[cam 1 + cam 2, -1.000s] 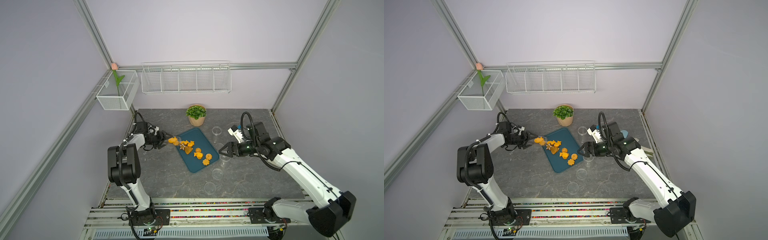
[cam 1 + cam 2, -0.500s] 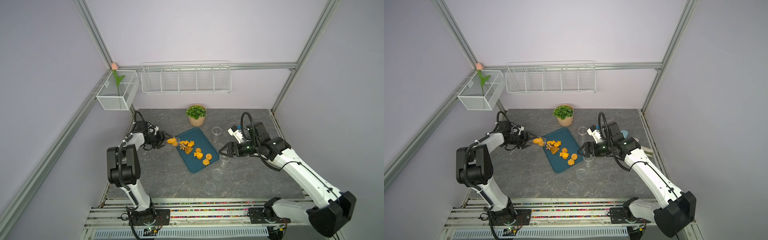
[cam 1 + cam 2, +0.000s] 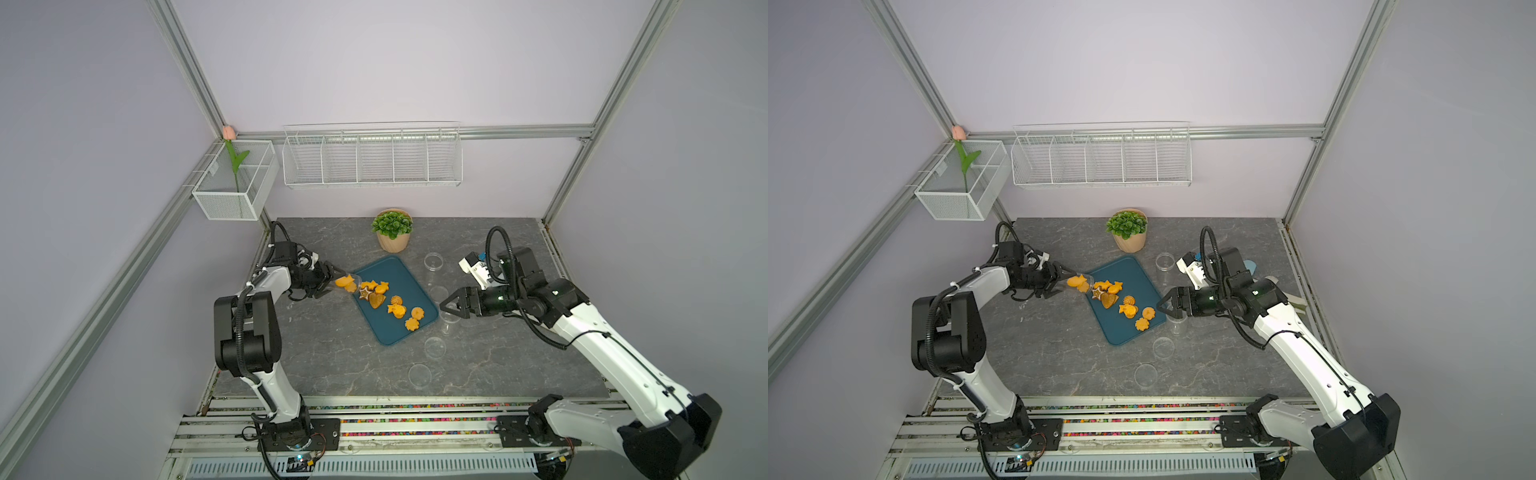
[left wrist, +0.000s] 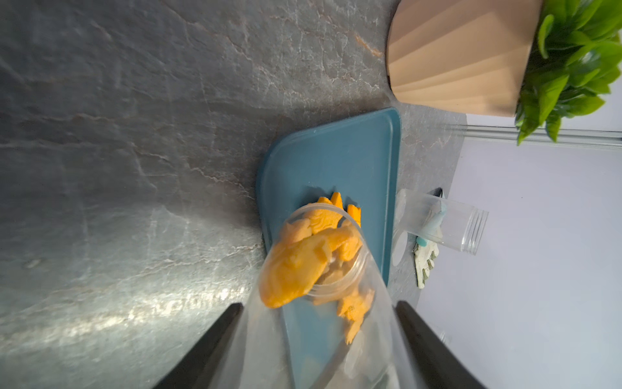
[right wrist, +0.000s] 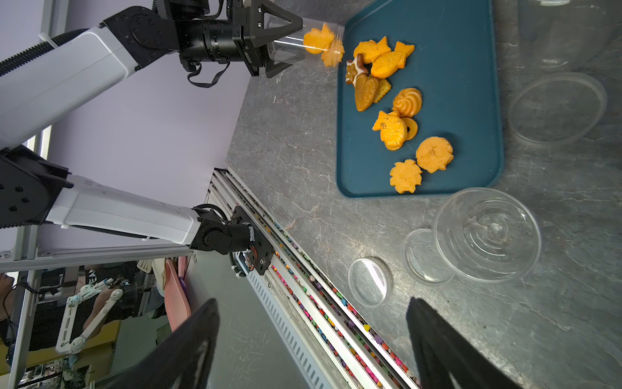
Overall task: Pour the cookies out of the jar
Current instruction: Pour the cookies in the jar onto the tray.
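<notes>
Barely anything shifts since a second ago: left tool (image 3: 333,281) grips the tipped jar (image 5: 288,46), couple cookies (image 4: 296,266) left inside, most on the tray (image 3: 409,266); right tool (image 3: 449,308) wide, empty.

Both top views look down from high up front onto the whole table (image 3: 332,365), far off, near-identical. Left wrist cam sits v. close over the tray (image 4: 353,161); right wrist cam, further off, shares that tray & cookies (image 5: 390,64) w/ all views.
</notes>
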Robot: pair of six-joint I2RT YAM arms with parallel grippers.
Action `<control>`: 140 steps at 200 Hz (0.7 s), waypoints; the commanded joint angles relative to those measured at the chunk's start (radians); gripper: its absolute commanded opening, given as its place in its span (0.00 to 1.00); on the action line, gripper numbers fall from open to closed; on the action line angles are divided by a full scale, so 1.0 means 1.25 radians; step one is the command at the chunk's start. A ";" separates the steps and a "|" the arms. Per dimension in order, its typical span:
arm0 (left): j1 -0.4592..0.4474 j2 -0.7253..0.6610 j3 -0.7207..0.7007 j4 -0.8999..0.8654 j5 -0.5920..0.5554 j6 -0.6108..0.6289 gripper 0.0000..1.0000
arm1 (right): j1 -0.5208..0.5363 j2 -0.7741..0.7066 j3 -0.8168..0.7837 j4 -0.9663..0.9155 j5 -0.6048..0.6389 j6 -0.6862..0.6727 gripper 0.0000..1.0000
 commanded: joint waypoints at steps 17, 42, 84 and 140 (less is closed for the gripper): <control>-0.012 -0.027 0.007 -0.001 -0.013 -0.001 0.68 | 0.004 -0.034 -0.030 -0.006 -0.007 -0.009 0.89; -0.018 -0.031 0.031 -0.064 -0.080 0.040 0.67 | 0.004 -0.042 -0.033 -0.003 -0.003 -0.006 0.89; -0.033 -0.015 0.055 -0.069 -0.098 0.044 0.68 | 0.004 -0.046 -0.031 -0.002 0.004 0.000 0.89; -0.039 0.014 0.096 -0.089 -0.077 0.048 0.67 | 0.003 -0.043 -0.026 0.007 0.008 0.012 0.89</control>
